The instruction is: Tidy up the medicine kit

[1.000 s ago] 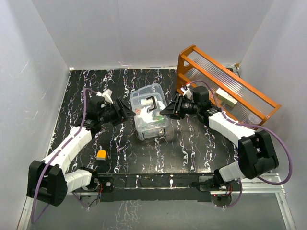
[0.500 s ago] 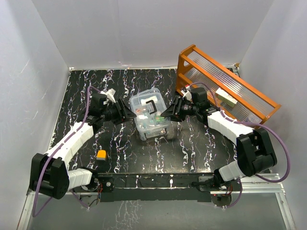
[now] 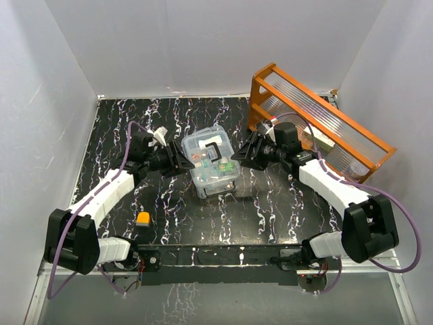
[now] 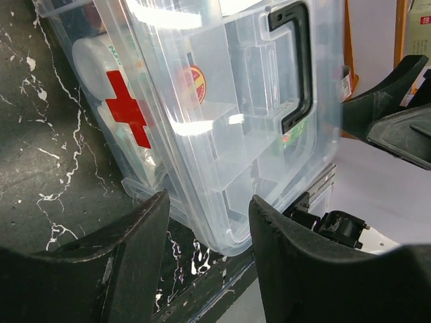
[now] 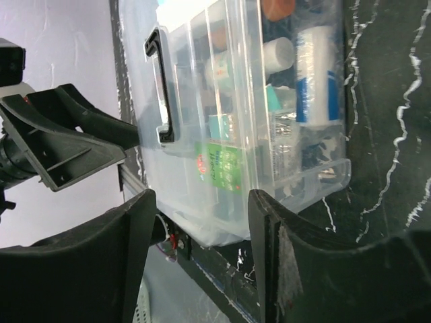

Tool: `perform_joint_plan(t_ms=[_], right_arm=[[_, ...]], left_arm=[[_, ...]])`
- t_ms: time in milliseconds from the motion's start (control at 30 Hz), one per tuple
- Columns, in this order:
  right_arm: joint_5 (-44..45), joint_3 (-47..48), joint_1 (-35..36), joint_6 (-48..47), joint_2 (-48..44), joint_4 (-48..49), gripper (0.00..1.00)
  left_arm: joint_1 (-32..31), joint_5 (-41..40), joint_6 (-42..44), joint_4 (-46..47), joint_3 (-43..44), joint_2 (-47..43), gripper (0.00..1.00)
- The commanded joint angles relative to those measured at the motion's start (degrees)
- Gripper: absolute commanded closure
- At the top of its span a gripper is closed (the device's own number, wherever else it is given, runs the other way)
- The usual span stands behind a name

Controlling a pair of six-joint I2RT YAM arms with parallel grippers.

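The medicine kit (image 3: 211, 162), a clear box with its lid on, rests on the black marbled table. The lid carries a black handle (image 4: 301, 67). Packets and tubes show through the kit's wall (image 5: 269, 121). My left gripper (image 3: 177, 162) stands open just off the kit's left side, and in its wrist view the kit's clear edge shows between its fingers. On the opposite side my right gripper (image 3: 238, 157) is open too, with the box's corner lying beyond its tips (image 5: 202, 208).
An orange wooden rack (image 3: 318, 118) with ribbed clear panels leans at the back right, just behind the right arm. A small orange block (image 3: 143, 218) lies at the front left. White walls close in the table on three sides.
The kit lies flat on the table. The right jaws have opened and the left jaws have narrowed a little; both sit just off its sides.
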Motion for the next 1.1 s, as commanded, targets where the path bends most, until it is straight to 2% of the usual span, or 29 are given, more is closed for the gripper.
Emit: perform_joint_plan(t_ms=[0, 200, 333, 567, 700, 900, 1067], right_arm=[[6.9, 2.73, -0.37, -2.27, -4.14, -2.46, 0.42], [9.86, 4.17, -0.36, -11.88, -4.2, -2.1, 0.26], [9.28, 5.81, -0.25, -17.16, -2.15, -3.59, 0.25], [9.37, 6.52, 0.84, -20.72, -1.11, -4.47, 0.29], [12.25, 7.38, 3.53, -21.87, 0.07, -5.13, 0.34], [18.53, 9.11, 5.51, -20.82, 3.12, -7.12, 0.55], [23.67, 6.74, 5.56, -18.74, 1.82, -6.9, 0.62]], left_arm=[[0.01, 2.78, 0.25, 1.05, 2.83, 0.32, 0.51], [0.0, 2.5, 1.28, 1.06, 3.84, 1.22, 0.51], [0.01, 2.62, 1.43, 1.47, 4.64, 1.78, 0.51], [0.0, 3.81, 1.35, 2.02, 5.4, 2.79, 0.51], [0.05, 3.76, 1.53, 2.02, 5.7, 3.06, 0.51], [0.0, 2.87, 1.23, 2.79, 5.38, 2.3, 0.55], [-0.03, 3.6, 1.07, 2.77, 5.83, 1.9, 0.62]])
